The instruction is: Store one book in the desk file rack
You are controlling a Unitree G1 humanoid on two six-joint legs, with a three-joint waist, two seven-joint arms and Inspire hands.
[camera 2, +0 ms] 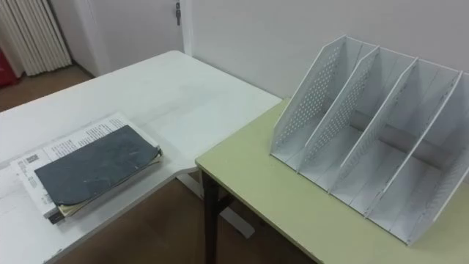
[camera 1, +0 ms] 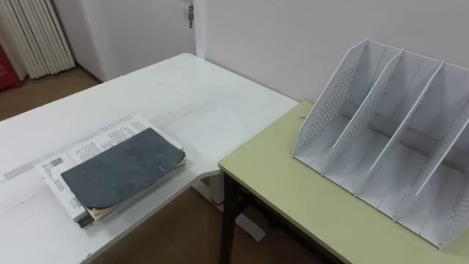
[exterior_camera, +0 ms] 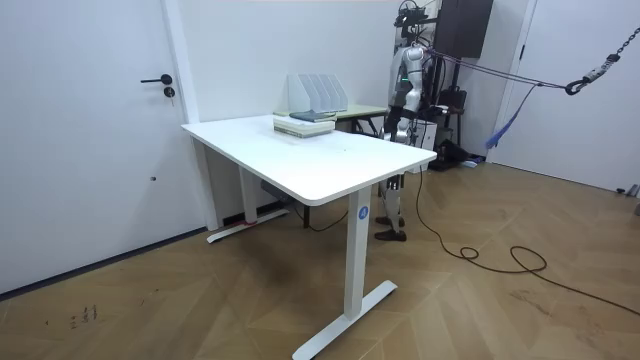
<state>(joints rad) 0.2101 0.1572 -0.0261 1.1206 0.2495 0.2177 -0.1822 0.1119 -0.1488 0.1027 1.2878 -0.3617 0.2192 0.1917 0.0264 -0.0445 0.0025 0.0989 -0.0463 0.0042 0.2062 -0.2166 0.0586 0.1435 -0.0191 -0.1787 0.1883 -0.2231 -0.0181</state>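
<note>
Left eye view: the rack [camera 1: 388,139], white with a perforated side wall and 4 slots in sight, stands upright on a green surface [camera 1: 293,198]. Left of the rack, well apart from it, a white surface [camera 1: 183,95] meets the green one at a corner. The book [camera 1: 123,171], dark grey, lies flat on that white surface, on top of a pile of printed white books [camera 1: 88,147]. Its near edge sits close to the surface's front edge. Behind the rack is a plain wall, and far to the rack's left a door handle [camera 1: 190,15] shows.

Room view: the rack [exterior_camera: 318,94] stands at the back on the green surface [exterior_camera: 360,111], with the pile and book [exterior_camera: 305,122] just in front of it on the white surface [exterior_camera: 320,160]. The robot stands upright to the room view's right of the rack, beyond the white surface's far corner. Its hands [exterior_camera: 396,103] are too small there, so I cannot tell their state.

Right eye view: the book [camera 2: 95,165] again lies flat, left of the rack [camera 2: 374,132] and well apart from it.
</note>
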